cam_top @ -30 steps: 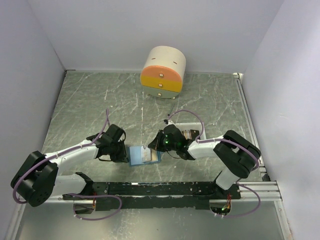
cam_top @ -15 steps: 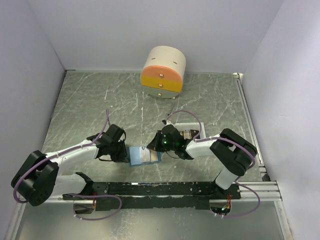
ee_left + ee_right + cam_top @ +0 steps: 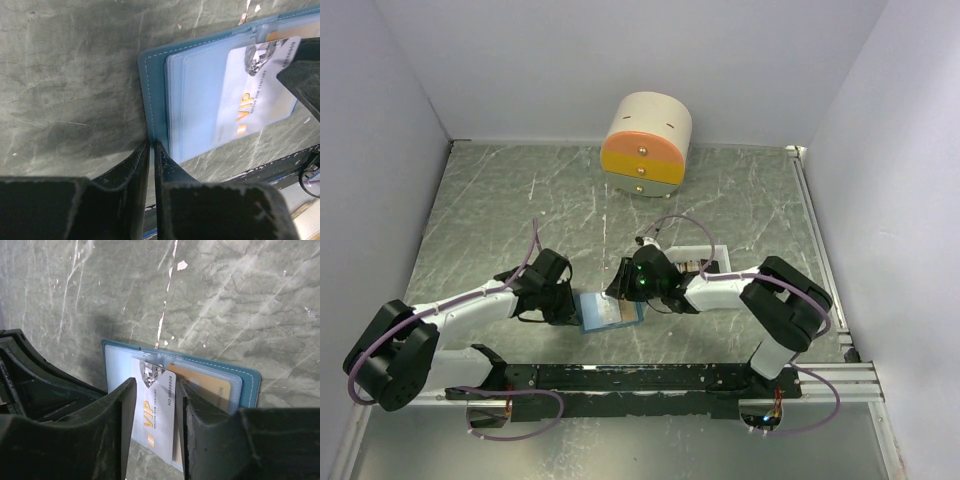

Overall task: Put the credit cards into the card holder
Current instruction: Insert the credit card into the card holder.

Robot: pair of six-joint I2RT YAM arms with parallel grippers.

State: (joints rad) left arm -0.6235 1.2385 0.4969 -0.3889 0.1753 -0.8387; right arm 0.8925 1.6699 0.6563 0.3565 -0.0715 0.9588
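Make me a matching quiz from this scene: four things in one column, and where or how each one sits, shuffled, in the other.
Things:
1. white VIP card
2. orange-tan card
3. card holder
4. round drawer box

States:
A. stands alone at the far edge of the table
B. lies open, flat on the table
C. lies within the holder's edges
D. tucked in a pocket, partly covered by another card

Pairs: 1-C, 2-D, 3-B, 4-A
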